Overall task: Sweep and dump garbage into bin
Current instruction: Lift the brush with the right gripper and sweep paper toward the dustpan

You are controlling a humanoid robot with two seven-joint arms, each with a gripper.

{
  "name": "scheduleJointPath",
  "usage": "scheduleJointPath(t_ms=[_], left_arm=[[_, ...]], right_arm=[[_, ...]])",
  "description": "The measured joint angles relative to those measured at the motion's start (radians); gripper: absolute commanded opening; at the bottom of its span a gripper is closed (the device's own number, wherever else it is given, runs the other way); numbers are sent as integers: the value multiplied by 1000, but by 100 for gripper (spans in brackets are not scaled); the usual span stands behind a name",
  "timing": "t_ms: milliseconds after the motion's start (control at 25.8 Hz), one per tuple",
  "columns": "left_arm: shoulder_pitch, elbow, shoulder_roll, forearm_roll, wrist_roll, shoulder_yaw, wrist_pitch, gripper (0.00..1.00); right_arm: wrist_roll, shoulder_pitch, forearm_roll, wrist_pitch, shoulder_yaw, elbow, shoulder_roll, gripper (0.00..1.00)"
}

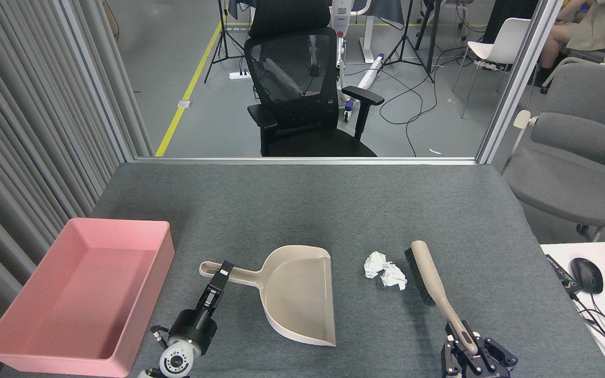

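We hold the brush [429, 277] by its handle in our right fingers [465, 350], its bristles just right of the garbage [385, 270] on the surface [302, 210]. Our left fingers [222, 273] grip the dustpan [294, 294] handle. Best to sweep low and leftward toward the dustpan's open right edge. The brush's long axis runs away from us, tilted left. The bin [79, 294] sits far left.

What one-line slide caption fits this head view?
Left claw holds dustpan; right claw brings brush beside tissue wads; pink bin empty.
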Motion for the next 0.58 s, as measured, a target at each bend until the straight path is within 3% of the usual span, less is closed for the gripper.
scheduleJointPath(t_ms=[581], left_arm=[[1,-1,2,-21,-3,0,2,21]], right_arm=[[6,-48,-4,-11,138,65,12,5]])
